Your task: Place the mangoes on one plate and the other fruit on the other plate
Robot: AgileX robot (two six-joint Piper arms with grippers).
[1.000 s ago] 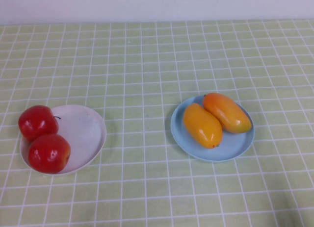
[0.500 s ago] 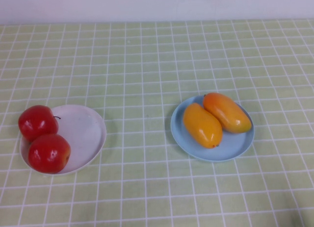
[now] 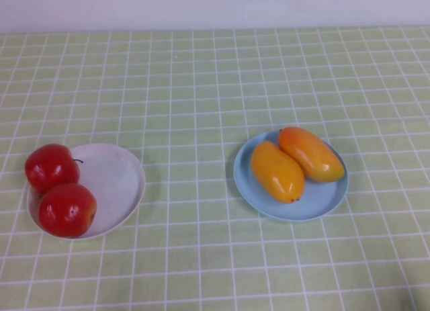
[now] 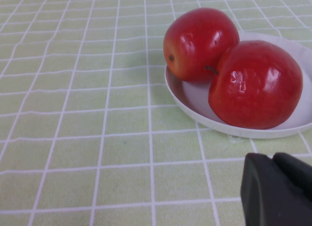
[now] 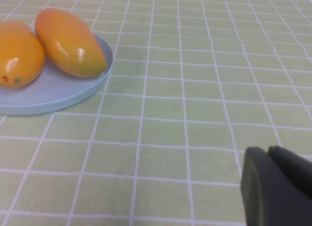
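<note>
Two orange-yellow mangoes (image 3: 277,171) (image 3: 311,153) lie side by side on the light blue plate (image 3: 322,202) at centre right. Two red apples (image 3: 52,167) (image 3: 67,209) sit on the left side of the white plate (image 3: 117,180) at the left. In the left wrist view the apples (image 4: 200,43) (image 4: 256,84) and white plate (image 4: 192,101) lie ahead of my left gripper (image 4: 273,160), which is shut with nothing in it. In the right wrist view the mangoes (image 5: 70,43) (image 5: 17,55) and blue plate (image 5: 53,92) lie off to the side of my right gripper (image 5: 268,153), shut and apart from them. Neither arm shows in the high view.
A green checked cloth (image 3: 201,89) covers the whole table. A white wall (image 3: 215,5) runs along the far edge.
</note>
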